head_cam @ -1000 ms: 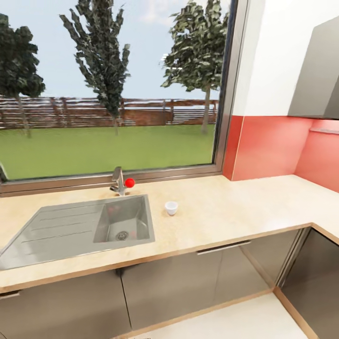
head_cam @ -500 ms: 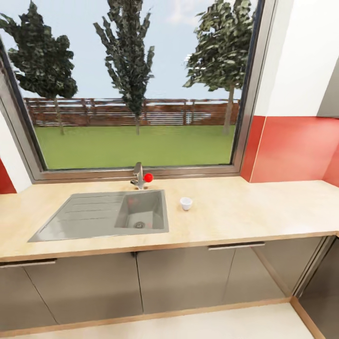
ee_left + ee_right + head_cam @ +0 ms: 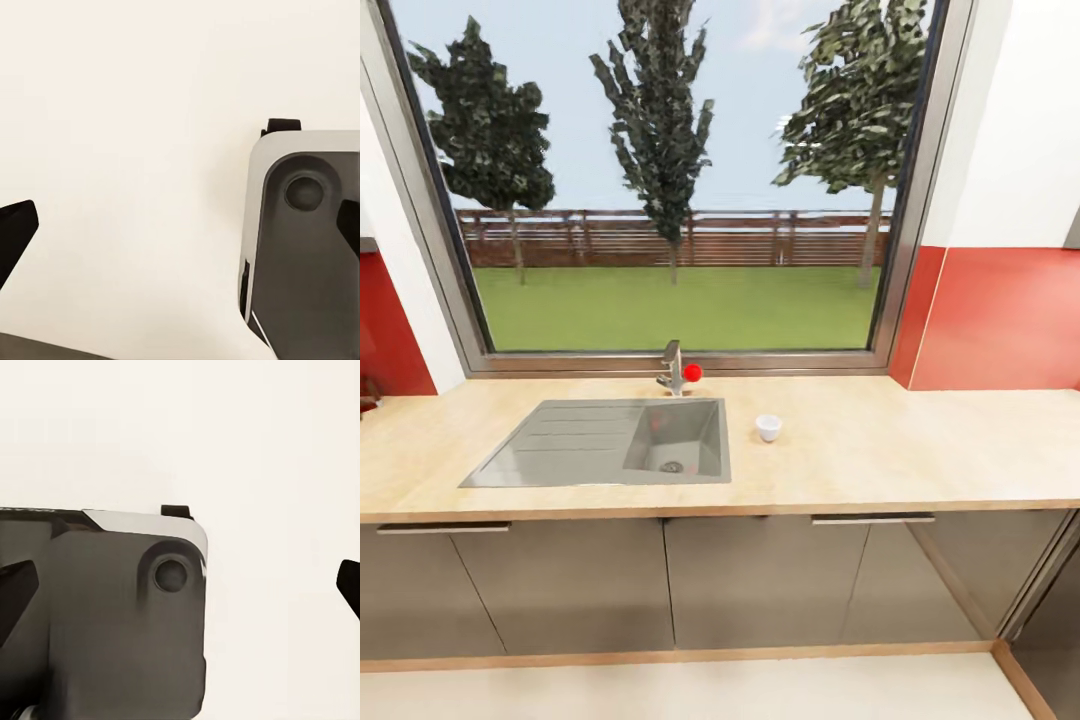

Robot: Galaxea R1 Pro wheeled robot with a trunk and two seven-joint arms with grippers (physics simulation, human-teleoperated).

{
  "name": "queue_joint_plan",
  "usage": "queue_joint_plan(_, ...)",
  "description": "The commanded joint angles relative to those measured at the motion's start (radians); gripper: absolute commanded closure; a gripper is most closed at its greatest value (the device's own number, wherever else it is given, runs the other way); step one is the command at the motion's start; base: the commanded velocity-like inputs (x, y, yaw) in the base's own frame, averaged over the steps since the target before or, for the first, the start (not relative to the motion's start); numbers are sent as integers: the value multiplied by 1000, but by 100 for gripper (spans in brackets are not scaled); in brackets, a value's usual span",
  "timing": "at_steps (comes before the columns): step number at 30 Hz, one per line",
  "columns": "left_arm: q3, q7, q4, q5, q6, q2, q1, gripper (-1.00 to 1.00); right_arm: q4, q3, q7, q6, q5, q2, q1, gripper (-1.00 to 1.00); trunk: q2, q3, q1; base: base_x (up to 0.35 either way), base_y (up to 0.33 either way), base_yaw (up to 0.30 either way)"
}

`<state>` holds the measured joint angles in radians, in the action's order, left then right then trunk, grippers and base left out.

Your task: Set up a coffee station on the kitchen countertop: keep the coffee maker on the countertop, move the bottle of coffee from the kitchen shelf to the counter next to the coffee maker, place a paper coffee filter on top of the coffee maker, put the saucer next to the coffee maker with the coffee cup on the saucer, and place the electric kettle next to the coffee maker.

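Kitchen counter seen head-on from the head view: a light wood countertop (image 3: 920,450) runs under a big window (image 3: 680,180), with red backsplash at both ends and grey cabinet doors below. A steel sink (image 3: 610,455) with a drainboard is set into the counter, and a faucet (image 3: 674,367) with a red knob stands at its back edge. One task item is spotted: a small white coffee cup (image 3: 768,428), upright on the counter just beside the sink's right edge, apart from the sink rim. No saucer is under it. Coffee maker, coffee bottle, filter, saucer and kettle are not made out on this stretch. A dark object is clipped at the far left edge of the counter; what it is cannot be told. Left gripper (image 3: 180,232): fingertips are seen at opposite edges of the wrist view, spread wide, nothing between them, pale floor and part of the robot base beneath. Right gripper (image 3: 180,585): same, fingers wide apart and empty over floor and base. The step in hand is judged to be travel and search, with the task at an early stage. Arms are best kept tucked low while the base is driven. The cup's spot should be noted, and the base should be squared close to the counter before any reach is made.
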<state>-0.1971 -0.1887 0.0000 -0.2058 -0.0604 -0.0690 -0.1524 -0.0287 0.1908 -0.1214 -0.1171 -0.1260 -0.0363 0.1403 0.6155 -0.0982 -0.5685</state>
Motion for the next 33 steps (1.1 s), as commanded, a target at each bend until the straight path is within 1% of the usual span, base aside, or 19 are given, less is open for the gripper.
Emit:
queue_joint_plan(1, -8, -3, 2, -10, -4, 0, -1, -100, 1, 9, -3, -4, -10, 0, 1, -100, 1, -2, 0, -2, -1, 3)
queue_joint_plan(6, -10, -3, 2, -11, -3, -6, 0, -100, -4, 8, -2, -4, -11, 0, 1, -100, 1, -2, 0, -1, 0, 1)
queue_joint_plan(8, -10, -3, 2, -12, -3, -7, 4, -100, -20, 8, -1, -5, -10, -1, 1, -100, 1, -2, 0, 0, 0, 0)
queue_joint_plan(9, -9, -3, 2, -12, -3, -8, 6, -100, -44, 9, 0, -5, -9, -1, 1, -100, 1, -2, 0, 0, 0, 0)
queue_joint_plan(10, -8, -3, 0, -12, -2, -8, 13, -100, -385, 15, -3, -73, -4, -1, 1, -100, 1, -2, 0, -256, 0, 0)
queue_joint_plan(12, -9, -4, -1, -13, -2, -8, 13, -100, -447, 16, -3, -151, -5, -5, 2, -100, 1, -2, 0, -234, 0, 0)
queue_joint_plan(13, -9, -4, -1, -13, -2, -8, 12, -100, -459, 16, -3, -169, -5, -6, 2, -100, 1, -2, 0, -182, 0, 0)
queue_joint_plan(15, -9, -4, -1, -13, -3, -8, 13, -100, -506, 16, -3, -244, -5, -14, 2, -100, 1, -2, 0, -96, 0, 0)
queue_joint_plan(16, -9, -4, -1, -13, -4, -8, 13, -100, -516, 16, -4, -262, -6, -17, 2, -100, 1, -2, 0, -60, 0, 0)
queue_joint_plan(17, -8, -4, -1, -13, -4, -8, 13, -100, -535, 16, -4, -297, -6, -23, 2, -100, 1, -2, 0, -38, 0, 0)
queue_joint_plan(20, -8, -3, -1, -13, -4, -8, 13, -100, -578, 16, -4, -350, -6, -38, 2, -100, 1, -2, 0, -22, 0, 0)
queue_joint_plan(24, -8, -3, -1, -12, -6, -7, 13, -100, -733, 16, -5, -384, -6, -55, 2, -100, 1, -2, 0, -6, 0, 0)
queue_joint_plan(25, -7, -2, -2, -12, -8, -2, 13, -100, -918, 16, -7, -380, -7, -60, 3, -100, 1, -2, 0, 0, 0, 0)
queue_joint_plan(27, -6, -2, -3, -13, -8, -1, 13, -100, -1012, 16, -10, -358, -7, -66, 5, -100, 1, -2, 0, 0, 0, 0)
queue_joint_plan(29, -7, -2, -2, -14, -9, -4, 13, -100, -1091, 16, -17, -306, -7, -75, 8, -100, 1, -2, 0, 0, 0, 0)
queue_joint_plan(30, -7, -2, -1, -15, -9, -5, 13, -100, -1122, 16, -20, -268, -7, -83, 11, -100, 1, -2, 0, 0, 0, 0)
queue_joint_plan(31, -6, -1, 1, -16, -8, -7, 13, -100, -1186, 16, -29, -155, -6, -101, 49, -100, 1, -2, 0, 0, 0, 0)
queue_joint_plan(32, -5, -1, 2, -17, -8, -7, 13, -100, -1202, 16, -34, -111, -6, -105, 76, -100, 1, -2, 0, 0, 0, 0)
queue_joint_plan(33, -5, -1, 2, -17, -8, -7, 13, -100, -1207, 16, -38, -91, -6, -106, 91, -100, 1, -2, 0, 0, 0, 0)
